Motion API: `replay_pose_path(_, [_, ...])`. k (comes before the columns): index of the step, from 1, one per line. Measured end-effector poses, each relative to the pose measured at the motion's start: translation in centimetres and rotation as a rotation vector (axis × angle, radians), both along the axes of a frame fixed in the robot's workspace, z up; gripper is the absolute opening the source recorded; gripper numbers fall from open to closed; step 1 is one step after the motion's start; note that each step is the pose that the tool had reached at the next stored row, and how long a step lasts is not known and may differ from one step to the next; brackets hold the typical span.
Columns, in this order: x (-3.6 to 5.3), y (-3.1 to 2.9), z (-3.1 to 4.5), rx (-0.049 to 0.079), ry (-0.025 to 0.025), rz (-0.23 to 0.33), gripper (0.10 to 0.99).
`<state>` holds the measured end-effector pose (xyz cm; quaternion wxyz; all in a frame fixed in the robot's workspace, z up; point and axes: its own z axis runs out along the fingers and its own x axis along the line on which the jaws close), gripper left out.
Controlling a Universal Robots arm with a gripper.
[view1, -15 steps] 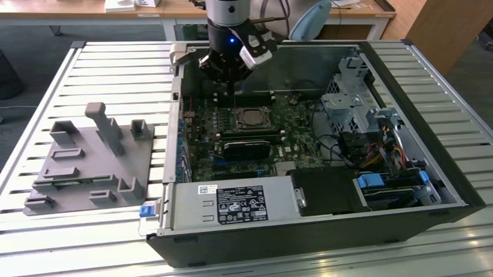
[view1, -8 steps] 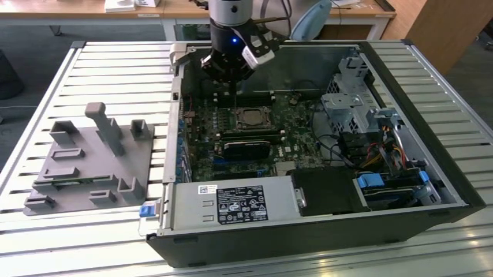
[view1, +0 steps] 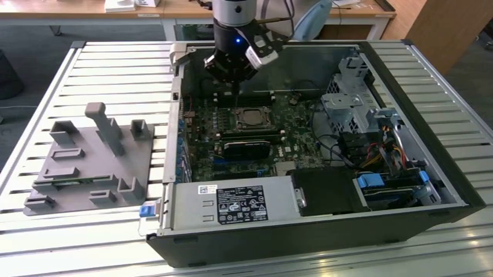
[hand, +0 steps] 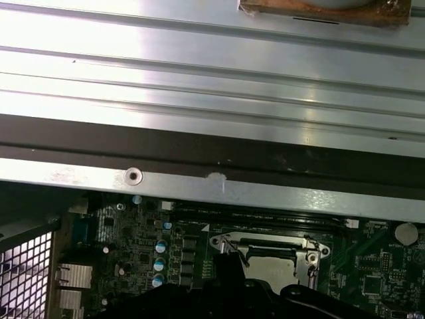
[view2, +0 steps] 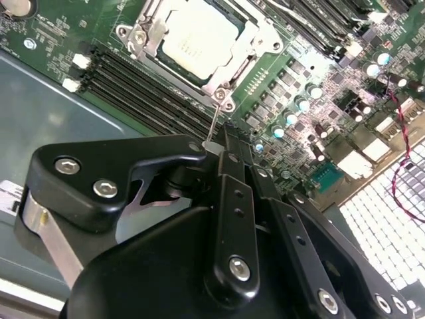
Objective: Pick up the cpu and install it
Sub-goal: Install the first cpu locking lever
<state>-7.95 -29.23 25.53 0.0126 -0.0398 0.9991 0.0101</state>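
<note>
The cpu lies flat in its socket near the middle of the green motherboard, silver-grey top up. In the second wrist view the cpu sits inside a metal frame. My gripper hangs just behind the socket, toward the case's rear wall, with nothing visibly held. Its black fingers come together, shut. A thin metal lever rises from the socket's corner up to the fingertips; whether it is pinched I cannot tell. In the first wrist view the socket lies beyond my gripper's dark body.
The open computer case lies on a slatted metal table. A power supply, a black cover and a drive cage with cables crowd the board. A grey parts fixture is on the exterior view's left. Memory slots flank the socket.
</note>
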Motion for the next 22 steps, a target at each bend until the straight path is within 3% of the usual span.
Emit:
replay_pose_path(12, [0.56,0.0,-0.09,0.0,0.0,-0.016,0.106])
replay_pose_path(17, [0.61,0.0,-0.23,0.0,0.0,-0.053,0.106])
replay_pose_path(18, [0.61,0.0,-0.29,0.003,0.0001,-0.054,0.106])
replay_pose_path(21, [0.61,-0.01,-0.44,0.035,0.0009,-0.055,0.106])
replay_pose_path(22, [0.63,-0.02,-0.52,0.039,0.001,-0.055,0.106])
